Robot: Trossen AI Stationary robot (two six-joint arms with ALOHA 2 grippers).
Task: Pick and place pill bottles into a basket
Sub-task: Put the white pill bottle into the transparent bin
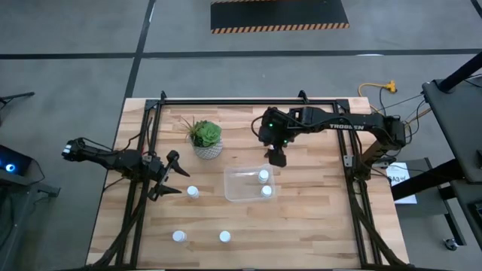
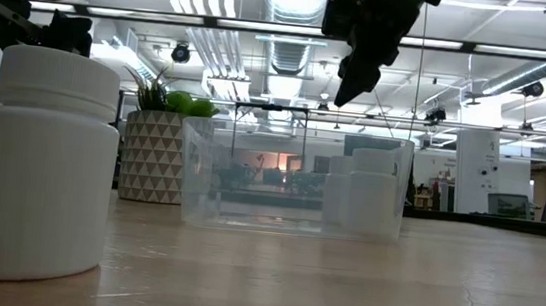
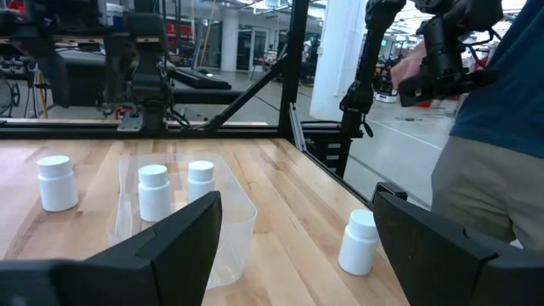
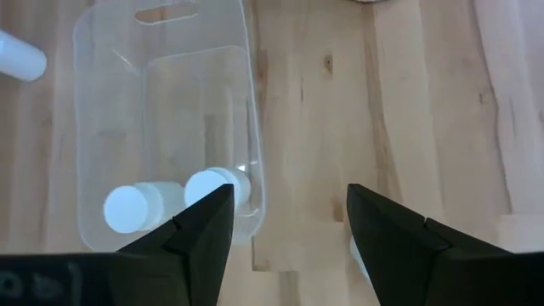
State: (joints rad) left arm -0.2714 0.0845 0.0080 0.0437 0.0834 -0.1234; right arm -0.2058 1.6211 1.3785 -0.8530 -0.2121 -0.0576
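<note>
Right gripper (image 1: pixel 277 158) above the 12 o'clock rim of the clear rectangular plastic basket (image 1: pixel 235 193), fingers apart, nothing between them. Two small white capped pill bottles (image 1: pixel 263 175) upright inside, 3 o'clock end. Left gripper (image 1: pixel 170 178) spread wide, empty, another bottle (image 1: pixel 193 192) just beside it. Two more bottles (image 1: pixel 179 236) toward 6 o'clock.

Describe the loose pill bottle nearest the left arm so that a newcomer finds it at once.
Start at the potted plant and go toward the table's front. There, left of the clear basket, stands one pill bottle. It alone sits right beside the left gripper; two other loose bottles stand near the front edge, and one behind the basket.
</note>
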